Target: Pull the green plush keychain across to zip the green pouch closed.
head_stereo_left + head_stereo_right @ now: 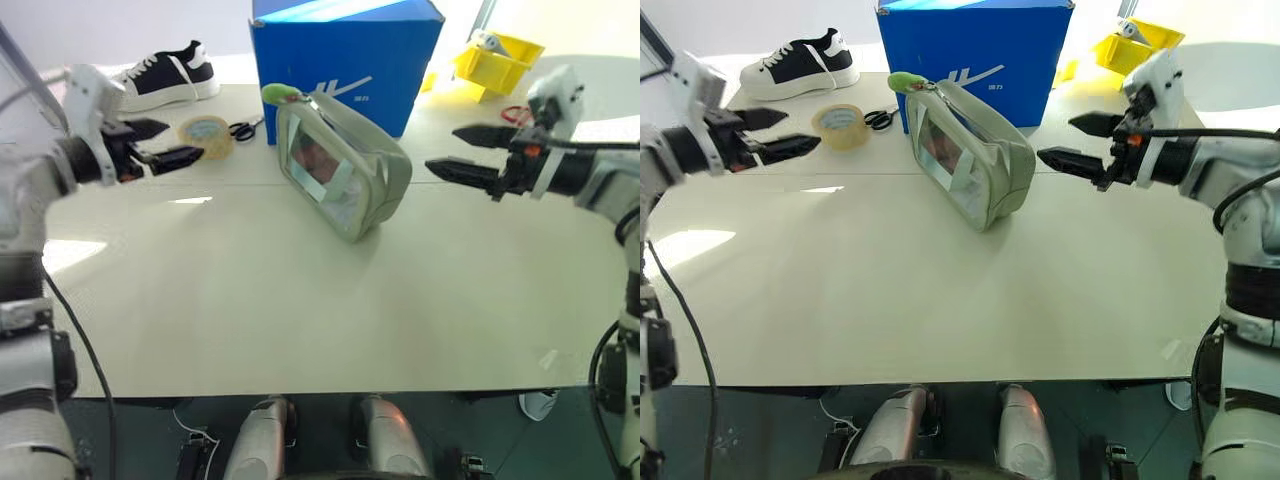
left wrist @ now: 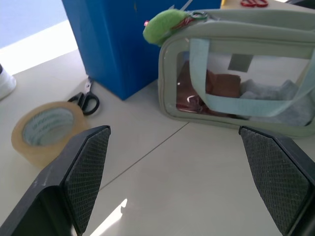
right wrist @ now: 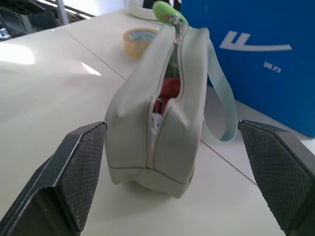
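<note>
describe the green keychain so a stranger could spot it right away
Find the big blue cardboard box at the table's far edge. In front stands a pale sage-green soft pouch; on its top corner nearest the tape roll sits the lime-green fuzzy oval keychain, the brightest green thing there.

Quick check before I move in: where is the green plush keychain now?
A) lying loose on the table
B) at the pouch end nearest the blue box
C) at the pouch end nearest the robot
B: the green plush keychain sits at the green pouch's far end, beside the blue box.

One pouch [image 1: 345, 165], one keychain [image 1: 279, 94], one blue box [image 1: 345, 55], one tape roll [image 1: 206, 135], two scissors [image 1: 245, 128], one shoe [image 1: 165, 75], one yellow bin [image 1: 497, 60].
</note>
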`<state>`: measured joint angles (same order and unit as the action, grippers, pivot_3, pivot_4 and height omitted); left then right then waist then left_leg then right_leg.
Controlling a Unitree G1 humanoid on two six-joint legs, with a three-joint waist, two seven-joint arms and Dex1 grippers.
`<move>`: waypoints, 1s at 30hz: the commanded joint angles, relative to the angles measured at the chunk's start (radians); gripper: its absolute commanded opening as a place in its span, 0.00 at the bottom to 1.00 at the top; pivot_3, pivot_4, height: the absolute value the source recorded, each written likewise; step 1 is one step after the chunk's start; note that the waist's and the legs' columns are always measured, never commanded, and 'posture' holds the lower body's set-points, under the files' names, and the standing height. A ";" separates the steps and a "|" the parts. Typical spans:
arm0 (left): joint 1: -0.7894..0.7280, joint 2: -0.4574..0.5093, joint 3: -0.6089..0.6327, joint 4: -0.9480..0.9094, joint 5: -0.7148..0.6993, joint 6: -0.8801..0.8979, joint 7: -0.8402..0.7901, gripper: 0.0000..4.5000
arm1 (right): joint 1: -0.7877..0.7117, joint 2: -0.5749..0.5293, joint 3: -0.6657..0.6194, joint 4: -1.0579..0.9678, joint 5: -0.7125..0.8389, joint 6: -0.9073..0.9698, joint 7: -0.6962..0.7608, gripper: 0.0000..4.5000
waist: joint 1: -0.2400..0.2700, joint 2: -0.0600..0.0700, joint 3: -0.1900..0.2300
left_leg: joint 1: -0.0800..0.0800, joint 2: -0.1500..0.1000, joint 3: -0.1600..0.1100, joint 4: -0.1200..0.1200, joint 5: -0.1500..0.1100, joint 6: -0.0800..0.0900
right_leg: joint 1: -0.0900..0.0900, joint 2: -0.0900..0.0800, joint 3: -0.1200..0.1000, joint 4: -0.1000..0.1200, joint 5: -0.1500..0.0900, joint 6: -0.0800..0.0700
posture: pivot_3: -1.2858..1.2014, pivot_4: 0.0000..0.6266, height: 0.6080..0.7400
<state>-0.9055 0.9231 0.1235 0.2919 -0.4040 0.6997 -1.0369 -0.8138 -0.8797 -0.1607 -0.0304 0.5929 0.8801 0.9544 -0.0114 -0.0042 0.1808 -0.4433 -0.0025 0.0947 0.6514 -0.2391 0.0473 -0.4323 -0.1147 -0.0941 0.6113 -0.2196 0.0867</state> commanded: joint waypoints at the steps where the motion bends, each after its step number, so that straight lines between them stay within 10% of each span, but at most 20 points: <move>1: -0.052 0.026 -0.035 0.083 0.055 -0.083 -0.044 0.99 | -0.034 0.000 0.008 0.024 -0.001 -0.003 0.005 0.99 | 0.001 0.000 0.000 | 0.000 0.000 0.000 0.000 0.000 0.000 | 0.000 0.000 0.000 0.000 0.000 0.000 | 0.52 0.24 1.00; 15: -0.134 -0.034 -0.059 0.099 0.094 -0.151 -0.049 0.99 | -0.060 0.029 0.055 0.026 -0.052 -0.044 -0.020 0.99 | 0.001 -0.001 0.000 | 0.000 -0.001 0.002 0.002 0.001 0.000 | -0.001 -0.002 0.000 0.002 0.001 0.002 | 0.52 0.24 1.00; 30: -0.223 -0.066 -0.078 -0.234 -0.124 0.121 -0.197 0.99 | -0.155 0.297 0.253 0.060 -0.202 -0.154 -0.131 0.99 | -0.004 -0.001 0.002 | 0.000 0.001 0.003 0.011 0.001 -0.001 | 0.000 0.003 0.001 0.010 0.001 0.002 | 0.52 0.24 1.00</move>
<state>-1.1210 0.8353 0.0157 0.0885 -0.5143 0.8211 -1.2367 -0.9414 -0.5894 0.0896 0.0447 0.4077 0.7567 0.8348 -0.0155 -0.0051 0.1827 -0.4436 -0.0011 0.0976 0.6629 -0.2381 0.0472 -0.4320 -0.1117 -0.0936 0.6227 -0.2188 0.0892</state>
